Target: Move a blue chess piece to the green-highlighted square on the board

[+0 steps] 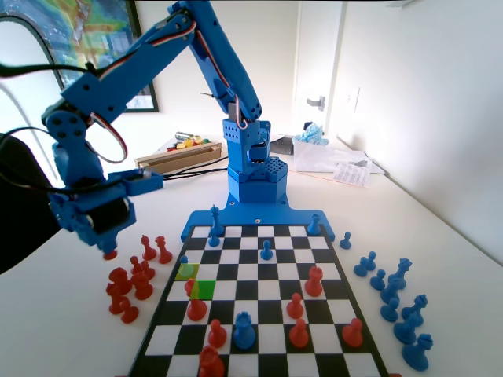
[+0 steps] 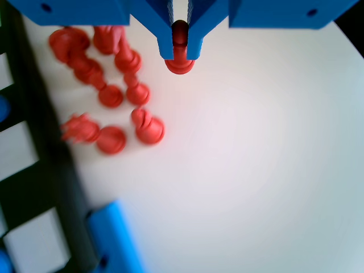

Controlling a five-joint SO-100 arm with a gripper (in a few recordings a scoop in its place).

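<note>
Wrist view, hand (image 2: 180, 54) clenched on red pawn (image 2: 180, 63), above white table (image 2: 256, 170); red pieces (image 2: 108, 96) nearby

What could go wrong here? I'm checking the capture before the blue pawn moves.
1. The end effector grips a red piece beside the pile of captured red pieces; lowering it might topple them.
2. The green-highlighted square sits beside a red pawn, which a later placement might clip.

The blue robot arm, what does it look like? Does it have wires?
The arm is all bright blue plastic, built from chunky blocks and round joints. Thin red, white and black wires loop along it. Its base has a panel of little holes. The gripper has two flat blue fingers.
</note>
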